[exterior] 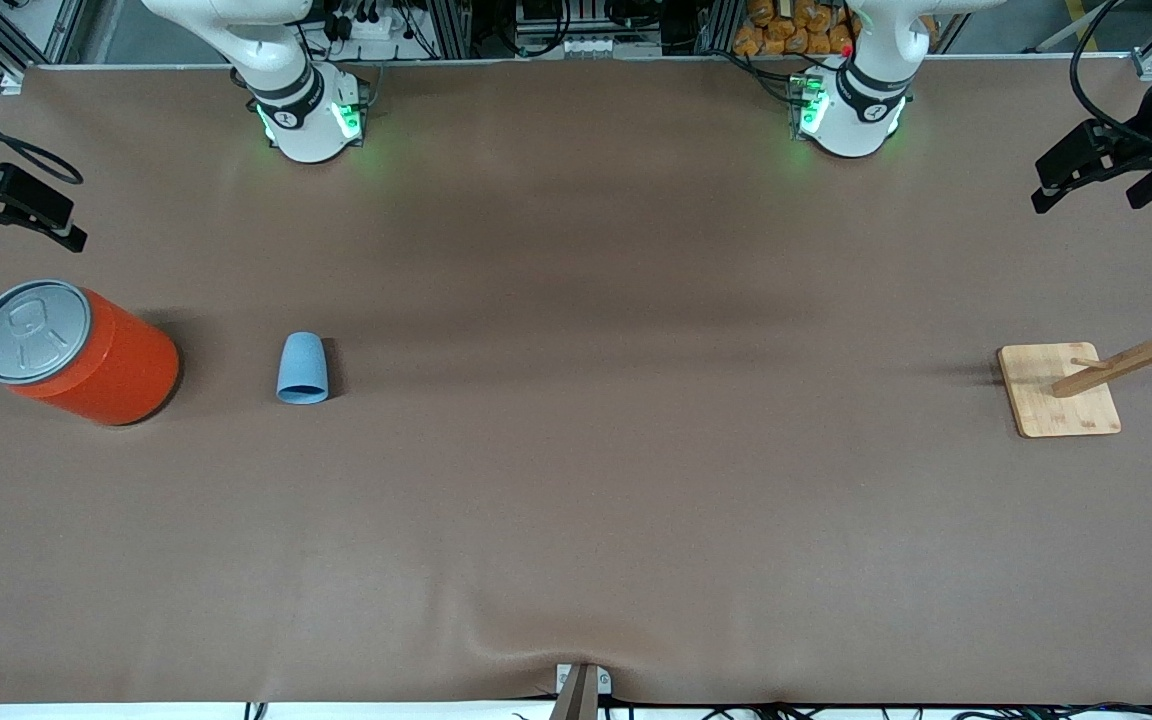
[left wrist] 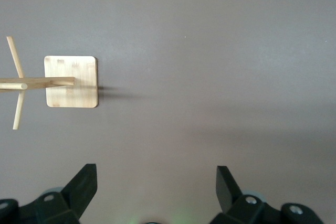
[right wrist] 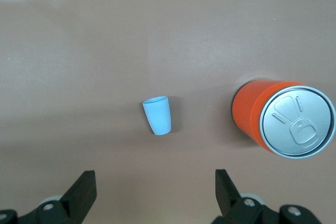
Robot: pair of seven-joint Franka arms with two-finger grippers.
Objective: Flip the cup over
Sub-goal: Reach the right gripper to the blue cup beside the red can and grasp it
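Resting on its side on the brown table [exterior: 576, 480], the light-blue cup [exterior: 303, 368] is found toward the right arm's end, beside the large orange can [exterior: 86, 352], which stands apart from it. A wooden rack [exterior: 1086, 380] is seen well apart, toward the left arm's end. The right gripper [right wrist: 152, 192] is held high over the table near the cup and can, its fingers spread apart with nothing between them. The left gripper [left wrist: 156, 190] is likewise held open and empty over the table near the rack.
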